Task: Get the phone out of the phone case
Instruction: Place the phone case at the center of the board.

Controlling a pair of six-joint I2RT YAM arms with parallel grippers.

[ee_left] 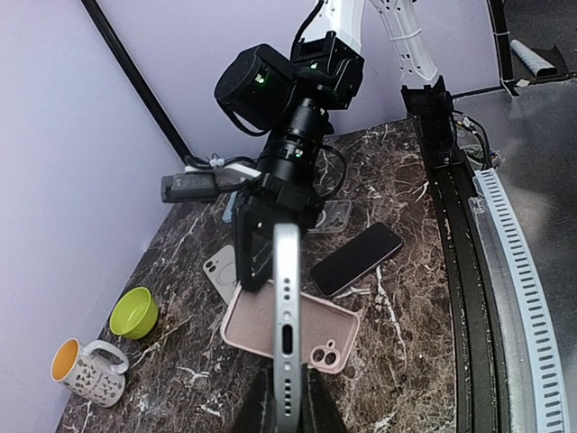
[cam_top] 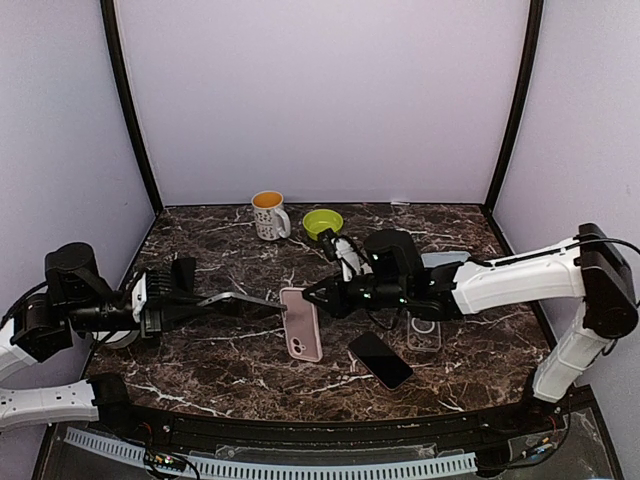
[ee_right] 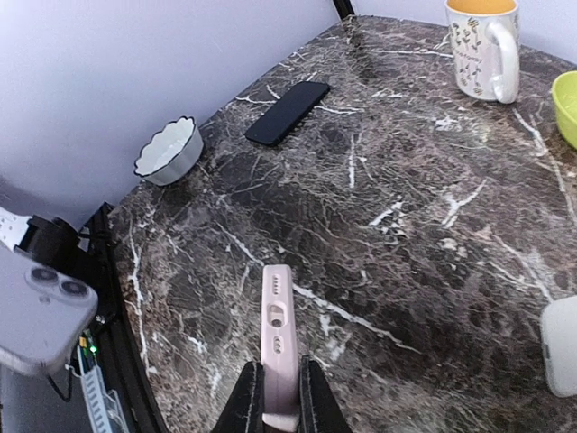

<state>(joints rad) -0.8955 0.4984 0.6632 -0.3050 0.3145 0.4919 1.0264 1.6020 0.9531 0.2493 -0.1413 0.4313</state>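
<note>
Pink phone case point(ee_right: 277, 316) pinched edge-on between the pressed jaws of the right gripper point(ee_right: 279, 383); silver phone point(ee_left: 287, 289) apparently free of it, clamped by the left gripper point(ee_left: 287, 392); risk: the narrow edge grip slips, dropping the phone onto the marble table point(cam_top: 200, 350).

Pale lilac walls point(cam_top: 320, 100) close the booth in at the back and on both sides. Black posts point(cam_top: 130, 110) run up the two back corners. The table point(cam_top: 200, 245) is dark brown marble with white veins, under soft, even light. Along its near edge curves a black rail point(cam_top: 330, 432), then a white slotted strip point(cam_top: 300, 468).
</note>
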